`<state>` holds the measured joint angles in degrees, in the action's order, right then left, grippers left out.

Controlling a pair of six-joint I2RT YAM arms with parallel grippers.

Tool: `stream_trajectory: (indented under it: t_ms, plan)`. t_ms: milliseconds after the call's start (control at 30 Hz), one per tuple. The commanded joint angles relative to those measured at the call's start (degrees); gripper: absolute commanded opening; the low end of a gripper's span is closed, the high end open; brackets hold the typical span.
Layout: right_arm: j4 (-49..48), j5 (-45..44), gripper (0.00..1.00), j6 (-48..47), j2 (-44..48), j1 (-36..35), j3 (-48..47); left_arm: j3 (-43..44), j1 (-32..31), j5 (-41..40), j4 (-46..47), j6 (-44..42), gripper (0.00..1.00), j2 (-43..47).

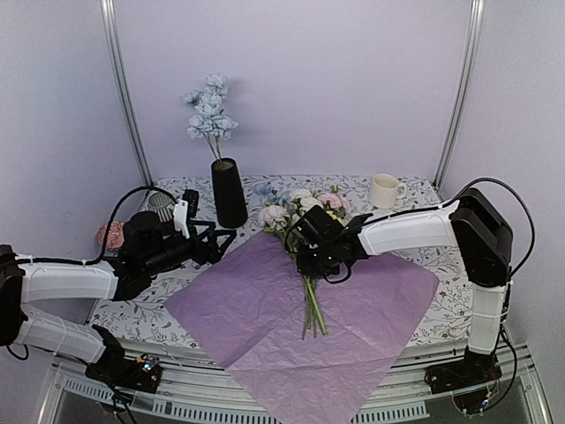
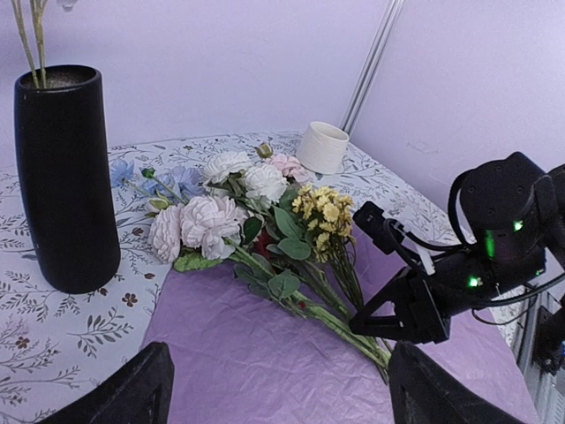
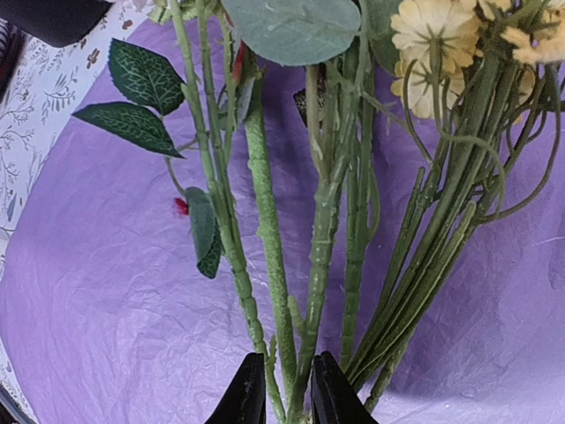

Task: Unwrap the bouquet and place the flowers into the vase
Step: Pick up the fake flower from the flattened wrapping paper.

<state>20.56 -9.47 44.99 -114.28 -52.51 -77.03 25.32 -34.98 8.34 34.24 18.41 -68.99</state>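
Count: 1 vase [image 1: 229,193], matte black, tapered, upright at worktop [image 1: 141,314] rear, w/ 1 blue spray [image 1: 210,104] in it; 1 cream mug [image 1: 384,191]; 1 crinkled lilac paper sheet [image 1: 265,327]. Loose flowers [image 1: 305,212] lie on sheet, heads near vase. Rt wrist view only: right fingers [image 3: 249,396] around several green stems. Left fingers [image 2: 132,389] wide apart, empty.

The surface [image 1: 446,305] is draped at lower centre with lilac paper [image 1: 256,327]. The vase [image 1: 229,194] and a mug [image 1: 384,191] are set above it.
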Motion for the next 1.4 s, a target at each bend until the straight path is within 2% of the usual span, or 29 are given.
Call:
stream_trajectory:
  t_ms: [0, 300, 333, 433, 733, 1233, 1367]
  plan:
    - [0.4, -0.5, 0.20, 0.1, -1.7, 0.4, -1.5, -0.2, -0.9, 0.1, 0.3, -0.7, 0.86, 0.6]
    - [0.1, 0.5, 0.20, 0.4, -3.5, 0.9, -2.0, -0.2, -1.0, 0.1, 0.2, -0.8, 0.86, 0.7]
    - [0.1, 0.6, 0.14, 0.4, -3.6, 1.0, -2.0, -0.2, -1.0, 0.2, 0.2, -0.8, 0.86, 0.7]
    - [0.3, 0.8, 0.04, 0.6, -3.3, 1.0, -2.1, 0.0, -1.0, 0.1, 0.2, -0.8, 0.86, 0.8]
    - [-1.6, -1.4, 0.03, 0.0, 4.7, 1.0, 0.3, 0.0, -1.1, 0.8, 0.1, -1.0, 0.86, 0.8]
    - [-25.4, 1.5, 0.03, -13.4, 23.3, 1.0, 15.6, -0.6, -1.1, -0.1, 0.4, -1.4, 0.86, 0.9]
    - [-27.9, 2.6, 0.03, -16.0, 26.2, 1.1, 17.0, -0.7, -1.2, -0.5, 0.4, -2.0, 0.86, 0.9]
